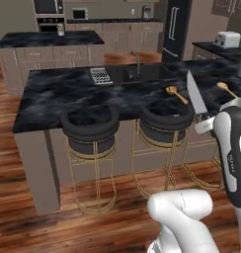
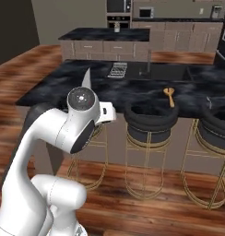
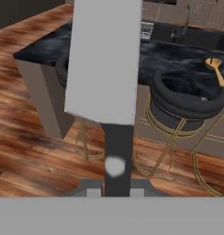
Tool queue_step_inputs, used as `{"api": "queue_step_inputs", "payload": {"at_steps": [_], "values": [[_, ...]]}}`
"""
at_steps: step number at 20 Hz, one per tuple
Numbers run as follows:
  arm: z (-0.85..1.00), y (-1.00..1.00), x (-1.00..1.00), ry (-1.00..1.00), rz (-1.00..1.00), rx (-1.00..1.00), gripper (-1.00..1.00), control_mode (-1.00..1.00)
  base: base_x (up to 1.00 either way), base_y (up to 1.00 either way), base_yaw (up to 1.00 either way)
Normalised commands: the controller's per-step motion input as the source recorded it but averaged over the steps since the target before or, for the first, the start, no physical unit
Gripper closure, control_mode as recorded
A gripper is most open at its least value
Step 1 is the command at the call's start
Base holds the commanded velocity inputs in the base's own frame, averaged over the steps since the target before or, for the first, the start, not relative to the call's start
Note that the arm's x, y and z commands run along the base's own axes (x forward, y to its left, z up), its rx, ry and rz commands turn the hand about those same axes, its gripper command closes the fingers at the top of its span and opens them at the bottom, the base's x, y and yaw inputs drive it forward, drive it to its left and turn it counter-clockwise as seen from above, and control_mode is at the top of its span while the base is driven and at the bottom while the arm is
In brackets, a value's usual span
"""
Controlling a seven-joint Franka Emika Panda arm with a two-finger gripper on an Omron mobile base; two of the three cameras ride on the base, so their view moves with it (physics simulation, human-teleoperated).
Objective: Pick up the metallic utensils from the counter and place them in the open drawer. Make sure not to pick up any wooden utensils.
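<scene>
We see the arm bent high at the elbow, its gripper (image 3: 116,193) clamped on the knife (image 3: 104,64), blade pointing up.

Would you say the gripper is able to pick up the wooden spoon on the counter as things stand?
Probably not. The gripper is shut on the kitchen knife, so its jaws are occupied, and the wooden spoon lies on the counter beyond the stools.

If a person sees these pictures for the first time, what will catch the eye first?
The kitchen knife, held blade-up in the gripper in front of the counter. Then two wooden spoons lying on the counter's right part, above the black bar stools.
</scene>
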Motion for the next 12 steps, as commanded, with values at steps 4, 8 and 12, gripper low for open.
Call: {"api": "queue_step_inputs", "payload": {"at_steps": [4, 8, 12], "values": [[0.0, 0.0, 0.0, 0.0, 0.0, 0.0, 1.0, 1.0, 0.0, 1.0, -0.13], [0.0, 0.0, 0.0, 0.0, 0.0, 0.0, 1.0, 1.0, 0.01, 1.0, -0.27], [0.0, 0.0, 0.0, 0.0, 0.0, 0.0, 1.0, 1.0, 0.02, 1.0, -0.31]]}}
